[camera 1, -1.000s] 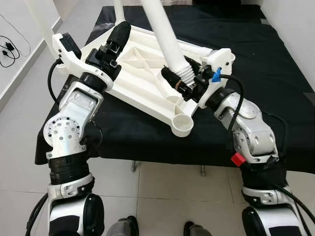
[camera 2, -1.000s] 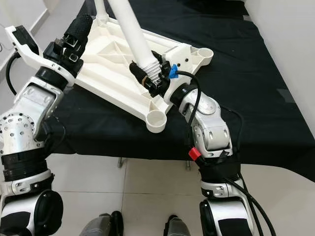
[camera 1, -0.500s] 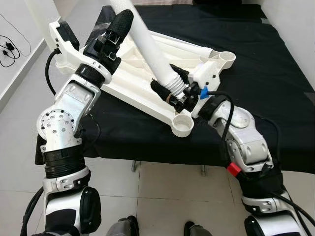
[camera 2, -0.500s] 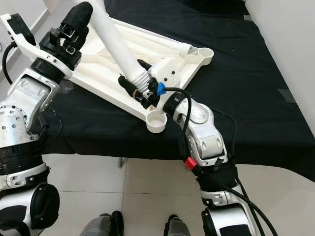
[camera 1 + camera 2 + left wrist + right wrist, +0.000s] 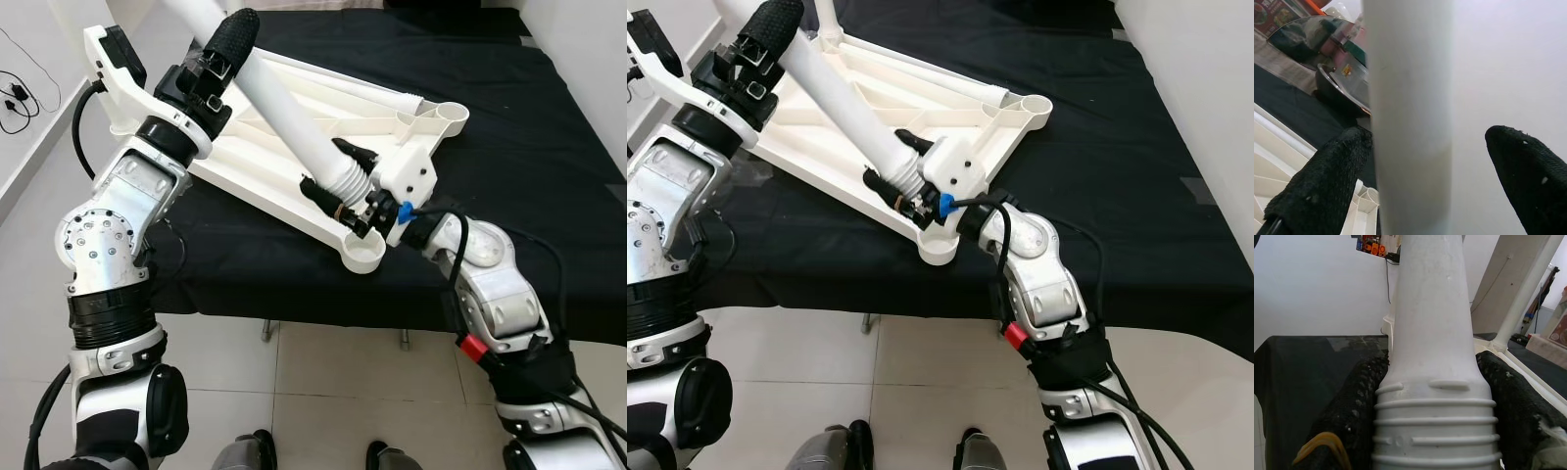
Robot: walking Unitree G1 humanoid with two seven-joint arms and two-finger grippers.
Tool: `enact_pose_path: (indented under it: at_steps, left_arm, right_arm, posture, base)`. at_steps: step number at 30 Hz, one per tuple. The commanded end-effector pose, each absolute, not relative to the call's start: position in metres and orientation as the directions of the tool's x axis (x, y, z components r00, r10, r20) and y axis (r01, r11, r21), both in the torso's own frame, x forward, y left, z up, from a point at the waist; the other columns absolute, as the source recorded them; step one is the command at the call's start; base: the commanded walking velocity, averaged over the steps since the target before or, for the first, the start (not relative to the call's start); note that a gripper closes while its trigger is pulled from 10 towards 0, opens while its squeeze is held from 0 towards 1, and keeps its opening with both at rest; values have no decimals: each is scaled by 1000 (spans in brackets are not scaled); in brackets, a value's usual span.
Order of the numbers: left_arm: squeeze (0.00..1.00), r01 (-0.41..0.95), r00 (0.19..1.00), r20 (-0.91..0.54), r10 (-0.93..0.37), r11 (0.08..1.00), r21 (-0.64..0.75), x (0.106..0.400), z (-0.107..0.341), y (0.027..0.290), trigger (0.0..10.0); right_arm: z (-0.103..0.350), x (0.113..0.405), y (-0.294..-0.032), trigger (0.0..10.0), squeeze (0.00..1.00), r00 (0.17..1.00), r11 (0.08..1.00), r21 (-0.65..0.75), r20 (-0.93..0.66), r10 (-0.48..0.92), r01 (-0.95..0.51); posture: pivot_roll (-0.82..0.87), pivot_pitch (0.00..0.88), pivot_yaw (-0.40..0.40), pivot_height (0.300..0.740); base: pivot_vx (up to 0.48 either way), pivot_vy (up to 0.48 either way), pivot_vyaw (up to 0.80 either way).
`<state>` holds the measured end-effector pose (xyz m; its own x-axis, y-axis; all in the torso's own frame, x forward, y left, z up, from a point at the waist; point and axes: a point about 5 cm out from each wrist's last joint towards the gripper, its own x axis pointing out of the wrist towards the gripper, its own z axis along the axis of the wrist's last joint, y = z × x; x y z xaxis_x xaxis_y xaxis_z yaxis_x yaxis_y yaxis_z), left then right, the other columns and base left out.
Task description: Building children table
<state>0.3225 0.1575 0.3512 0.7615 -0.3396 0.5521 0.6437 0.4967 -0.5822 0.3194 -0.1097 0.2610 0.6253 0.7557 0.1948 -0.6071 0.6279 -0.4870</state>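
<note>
An upturned white plastic table top [image 5: 813, 157] lies on a black-covered table. My right gripper [image 5: 338, 176] is shut on the ribbed end of a loose white leg [image 5: 284, 108], its fingers [image 5: 1359, 396] pressed on both sides. That end hangs just above the near corner socket [image 5: 364, 253]. The leg leans up and to the left. My left gripper [image 5: 223, 47] is open around its upper part; one finger [image 5: 1327, 186] lies against the leg, the other [image 5: 1528, 171] stands off it. Another leg [image 5: 828, 20] stands fitted at the far left corner.
The black cloth [image 5: 529, 127] runs well to the right of the table top, and its front edge is close to my body. One more socket sits at the far right corner. Tiled floor [image 5: 323, 392] lies below, with a cable [image 5: 15, 93] at the left wall.
The leg has tipped over to the left and its ribbed end has come down toward the near corner socket with my right gripper. My left gripper now brackets the leg.
</note>
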Motion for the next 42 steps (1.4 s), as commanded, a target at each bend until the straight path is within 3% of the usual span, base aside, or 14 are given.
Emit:
enact_pose_path:
  at_steps: [1, 3, 4, 6, 7, 9, 23, 24, 25, 26, 29, 33, 37, 42]
  left_arm:
    - [0, 671, 735, 577, -355, 498, -549, 317, 360, 158, 10000]
    - [0, 674, 732, 579, -358, 501, -543, 316, 361, 159, 10000]
    - [0, 676, 730, 581, -359, 500, -541, 316, 362, 159, 8235]
    - [0, 678, 729, 583, -360, 499, -539, 315, 362, 160, 8235]
    - [0, 681, 725, 588, -358, 498, -537, 315, 363, 160, 471]
    - [0, 683, 723, 592, -357, 496, -535, 315, 363, 160, 0]
    - [0, 694, 715, 594, -369, 479, -537, 314, 363, 159, 0]
    - [0, 701, 708, 595, -380, 479, -529, 313, 364, 158, 0]
    - [0, 711, 699, 595, -397, 477, -516, 312, 364, 157, 0]
    - [0, 724, 685, 592, -426, 489, -486, 311, 364, 156, 0]
    - [0, 751, 654, 583, -481, 503, -428, 308, 365, 153, 0]
    - [0, 840, 512, 492, -704, 530, -116, 296, 362, 141, 0]
    - [0, 882, 391, 326, -861, 451, 133, 286, 351, 130, 0]
    - [0, 898, 335, 238, -912, 385, 211, 285, 344, 126, 0]
  right_arm:
    - [259, 313, -103, 0, 0, 585, 588, -519, 193, 788, -621]
    - [256, 310, -102, 0, 0, 562, 554, -537, 171, 810, -636]
    - [255, 309, -102, 0, 0, 553, 543, -543, 165, 817, -641]
    - [255, 309, -102, 0, 0, 548, 537, -546, 162, 820, -643]
    - [255, 308, -102, 0, 0, 544, 533, -547, 161, 824, -646]
    - [254, 308, -102, 0, 0, 541, 530, -547, 160, 826, -648]
    - [254, 307, -101, 0, 0, 524, 513, -550, 154, 837, -659]
    - [252, 307, -101, 2627, 0, 523, 504, -545, 135, 841, -670]
    - [249, 307, -101, 10000, 0, 526, 499, -523, 110, 844, -691]
    - [248, 307, -101, 10000, 1000, 521, 493, -499, 95, 848, -713]
    - [247, 305, -102, 10000, 1000, 507, 485, -461, 86, 858, -743]
    - [249, 288, -112, 10000, 1000, 354, 345, -316, 31, 935, -883]
    - [250, 278, -124, 10000, 1000, 254, 243, -221, -23, 967, -944]
    - [253, 276, -128, 10000, 1000, 227, 216, -180, -37, 973, -960]
  posture:
    - [-6, 212, 69, 740]
    - [-6, 212, 69, 740]
    - [-6, 211, 69, 740]
    - [-6, 211, 69, 740]
    - [-6, 212, 69, 740]
    - [-6, 212, 69, 740]
    - [-9, 208, 68, 740]
    - [-10, 206, 67, 740]
    - [-9, 206, 67, 740]
    - [-11, 206, 64, 740]
    - [-12, 207, 62, 740]
    - [-17, 209, 60, 740]
    - [-22, 209, 62, 740]
    - [-28, 213, 66, 740]
  base:
    - [0, 0, 0]
    - [0, 0, 0]
    - [0, 0, 0]
    - [0, 0, 0]
    - [0, 0, 0]
    - [0, 0, 0]
    - [0, 0, 0]
    - [0, 0, 0]
    - [0, 0, 0]
    - [0, 0, 0]
    - [0, 0, 0]
    - [0, 0, 0]
    - [0, 0, 0]
    - [0, 0, 0]
